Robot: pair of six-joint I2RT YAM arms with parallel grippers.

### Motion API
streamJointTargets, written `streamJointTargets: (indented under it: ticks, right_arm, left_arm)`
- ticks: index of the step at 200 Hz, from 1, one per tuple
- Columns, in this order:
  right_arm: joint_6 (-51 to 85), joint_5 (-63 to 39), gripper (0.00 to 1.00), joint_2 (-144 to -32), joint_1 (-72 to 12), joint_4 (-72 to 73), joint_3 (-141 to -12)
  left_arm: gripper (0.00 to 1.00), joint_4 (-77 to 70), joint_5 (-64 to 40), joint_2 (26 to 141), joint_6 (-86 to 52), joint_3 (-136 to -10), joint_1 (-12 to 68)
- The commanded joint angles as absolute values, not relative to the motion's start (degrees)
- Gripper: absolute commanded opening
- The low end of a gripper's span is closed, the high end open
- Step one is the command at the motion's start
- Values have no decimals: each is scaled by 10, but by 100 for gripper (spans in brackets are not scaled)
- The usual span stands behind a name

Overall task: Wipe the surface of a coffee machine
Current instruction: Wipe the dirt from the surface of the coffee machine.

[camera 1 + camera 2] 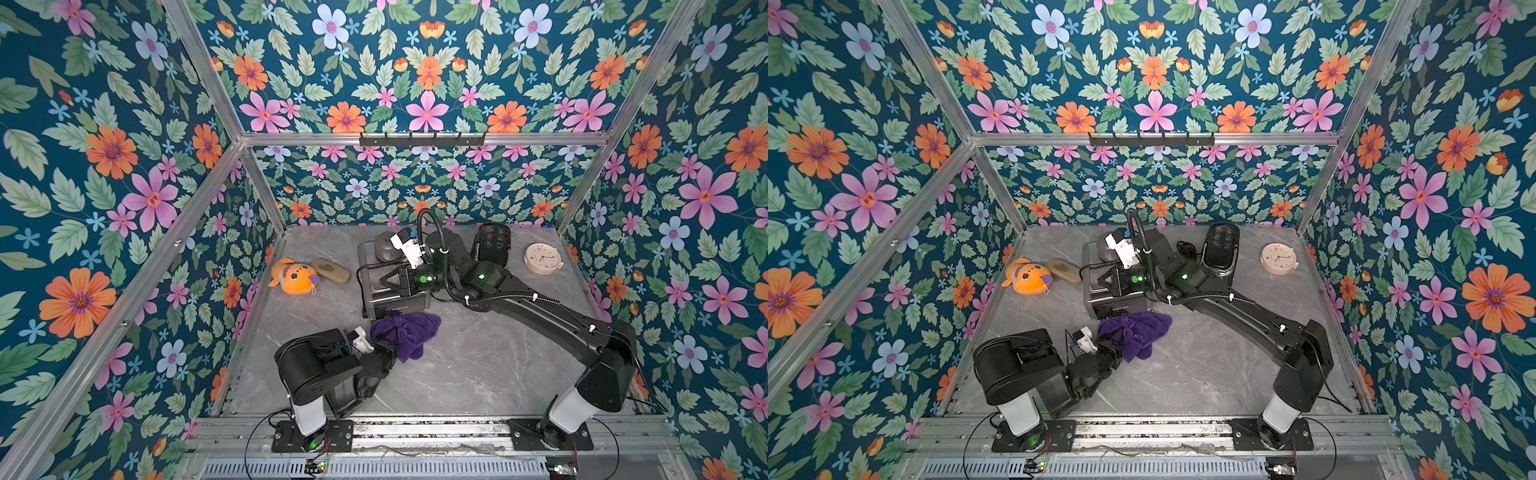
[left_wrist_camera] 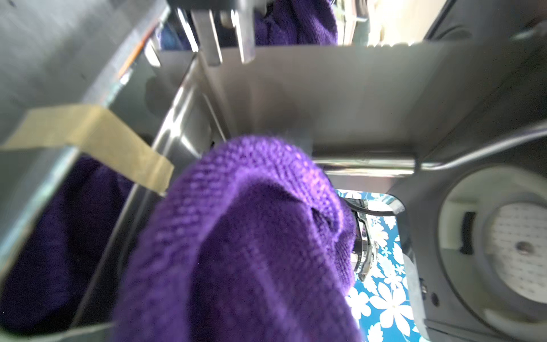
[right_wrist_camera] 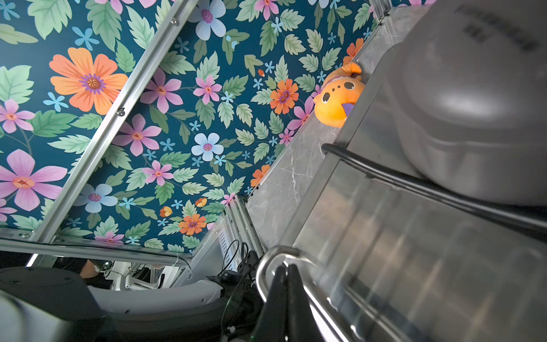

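Top views are both showing me the grey marble table (image 1: 457, 374), and I am reading across it from the left wall. An orange plush toy (image 1: 294, 277) is lying near that wall. A tan pad (image 1: 331, 271) is sitting just beside it, and I cannot tell whether the two are touching.

Moving right, the left gripper (image 1: 387, 345) is sitting low in front of the coffee machine (image 1: 397, 306). Its jaws are clamping a bunched purple cloth (image 1: 409, 332), which is bulging right against the machine's lower front. The left wrist view is filling with that cloth (image 2: 251, 237) pressing up to the machine's steel front, and the fabric is hiding the fingers.

The coffee machine itself is standing mid-table, toward the back wall. The right gripper (image 3: 286, 268) is reaching over its top from the right. Its jaws are pressing together with nothing between them, and the tips are sitting right at the chrome rail (image 3: 266, 259) on the top's edge. A grey dome (image 3: 473, 103) is resting on the machine's top beyond it.

Further right, a black button pad (image 1: 492, 245) is sitting near the back wall. A round clock (image 1: 542, 258) is lying well apart from the machine, near the right wall.
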State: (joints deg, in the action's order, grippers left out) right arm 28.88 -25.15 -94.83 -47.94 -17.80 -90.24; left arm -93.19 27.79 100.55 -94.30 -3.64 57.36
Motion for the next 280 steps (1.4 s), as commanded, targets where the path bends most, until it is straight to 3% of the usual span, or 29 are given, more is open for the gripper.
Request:
streamJointTargets:
  ticks: [1, 61, 123, 227, 250, 280]
  right_arm:
    - [286, -230, 0, -956, -480, -309, -894]
    - [287, -228, 0, -955, -480, -307, -886]
    - [294, -230, 0, -937, -481, -293, -875]
    - [294, -228, 0, -943, -486, -308, -897]
    - [286, -218, 12, -933, -493, -327, -917]
    - [275, -211, 38, -913, -500, -340, -949]
  left_arm:
    - [0, -954, 315, 977, -923, -21, 572]
    - [0, -834, 294, 801, -824, 5, 516]
    - [0, -516, 249, 527, -694, -40, 462]
    - [0, -598, 202, 719, -741, -17, 429]
    - [0, -570, 230, 638, -742, 14, 426]
    - [0, -257, 269, 401, -692, -31, 425]
